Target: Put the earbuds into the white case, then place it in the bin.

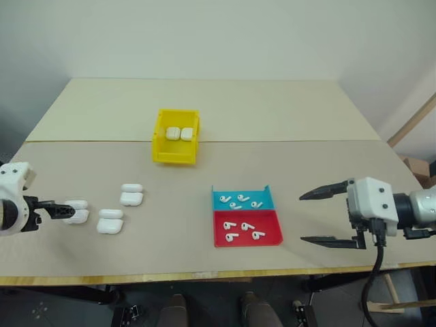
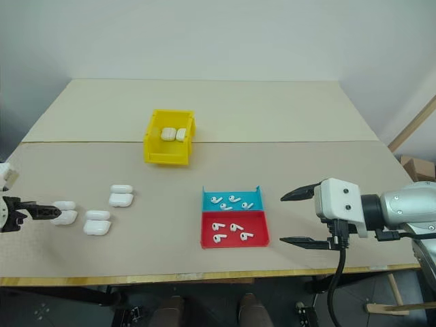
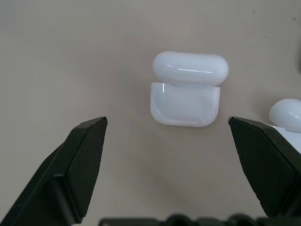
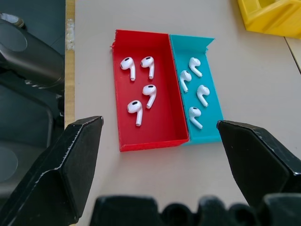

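Left pincer (image 3: 167, 127) gapes over white case (image 3: 185, 95).

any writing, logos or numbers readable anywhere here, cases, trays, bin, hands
None can be read.
The white cases, the earbuds, the yellow bin, the blue tray and the red tray are plain.
The left hand and right hand bear no marks.

I have the left gripper (image 1: 68, 211) low at my far left, its black fingers spread wide and pointing right and down. My right gripper (image 1: 317, 216) hangs at my right side, turned to point left, one finger above the other, jaws wide apart, holding nothing.
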`<act>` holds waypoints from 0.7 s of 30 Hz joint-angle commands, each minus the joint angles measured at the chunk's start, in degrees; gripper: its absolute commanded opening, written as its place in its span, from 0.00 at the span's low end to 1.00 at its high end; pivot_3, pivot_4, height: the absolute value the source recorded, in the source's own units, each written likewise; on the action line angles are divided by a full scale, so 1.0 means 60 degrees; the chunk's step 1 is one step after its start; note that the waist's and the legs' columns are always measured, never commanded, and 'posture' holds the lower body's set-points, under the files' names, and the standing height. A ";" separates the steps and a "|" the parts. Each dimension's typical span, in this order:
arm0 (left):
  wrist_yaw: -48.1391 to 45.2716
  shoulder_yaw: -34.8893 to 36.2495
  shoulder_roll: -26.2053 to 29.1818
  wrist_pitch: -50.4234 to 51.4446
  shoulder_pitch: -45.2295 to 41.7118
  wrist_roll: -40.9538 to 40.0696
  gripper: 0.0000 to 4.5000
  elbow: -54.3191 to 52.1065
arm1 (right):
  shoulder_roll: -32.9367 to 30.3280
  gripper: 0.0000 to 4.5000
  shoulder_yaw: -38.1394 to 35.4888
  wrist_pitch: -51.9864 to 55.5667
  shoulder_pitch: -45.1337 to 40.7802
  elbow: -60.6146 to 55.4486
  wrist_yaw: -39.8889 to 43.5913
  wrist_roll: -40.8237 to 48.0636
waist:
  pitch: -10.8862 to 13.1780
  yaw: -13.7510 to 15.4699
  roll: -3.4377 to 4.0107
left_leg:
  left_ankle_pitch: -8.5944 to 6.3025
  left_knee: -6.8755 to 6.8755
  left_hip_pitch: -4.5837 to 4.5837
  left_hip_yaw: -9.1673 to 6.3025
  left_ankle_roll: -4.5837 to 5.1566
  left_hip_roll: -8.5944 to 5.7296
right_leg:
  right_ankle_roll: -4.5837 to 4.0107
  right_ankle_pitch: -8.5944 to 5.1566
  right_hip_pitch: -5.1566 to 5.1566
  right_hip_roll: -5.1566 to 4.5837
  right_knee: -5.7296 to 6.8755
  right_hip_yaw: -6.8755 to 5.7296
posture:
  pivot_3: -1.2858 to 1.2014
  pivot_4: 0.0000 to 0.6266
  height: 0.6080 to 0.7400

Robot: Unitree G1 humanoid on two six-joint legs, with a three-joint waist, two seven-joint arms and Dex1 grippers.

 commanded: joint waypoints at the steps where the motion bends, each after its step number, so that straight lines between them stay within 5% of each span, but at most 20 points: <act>1: -0.0147 -0.0487 -0.0030 0.0031 -0.0775 0.0520 1.00 0.0392 | 0.0003 1.00 -0.0159 0.0010 -0.0123 -0.0141 -0.0131 0.0177 | 0.0000 0.0012 -0.0005 | 0.0000 0.0001 0.0001 0.0000 0.0000 0.0000 | 0.0000 0.0000 0.0002 -0.0001 0.0000 0.0000 | 0.52 0.24 1.00; 10: -0.0781 -0.1896 -0.0402 -0.0064 -0.1804 0.1458 1.00 0.1267 | 0.0045 1.00 -0.0350 0.0115 0.0185 -0.0373 -0.0329 0.0285 | -0.0001 -0.0018 -0.0011 | 0.0001 0.0001 -0.0013 -0.0011 -0.0001 -0.0006 | 0.0005 -0.0002 -0.0005 0.0000 0.0001 -0.0002 | 0.52 0.24 1.00; 21: -0.1491 -0.2230 -0.0535 -0.0374 -0.1790 0.2267 1.00 0.1877 | 0.0034 1.00 -0.0532 0.0394 0.0449 -0.0632 -0.0575 0.0456 | -0.0002 -0.0015 -0.0012 | 0.0001 0.0004 -0.0014 -0.0015 -0.0001 -0.0006 | 0.0006 -0.0001 -0.0003 0.0001 0.0003 -0.0004 | 0.52 0.24 1.00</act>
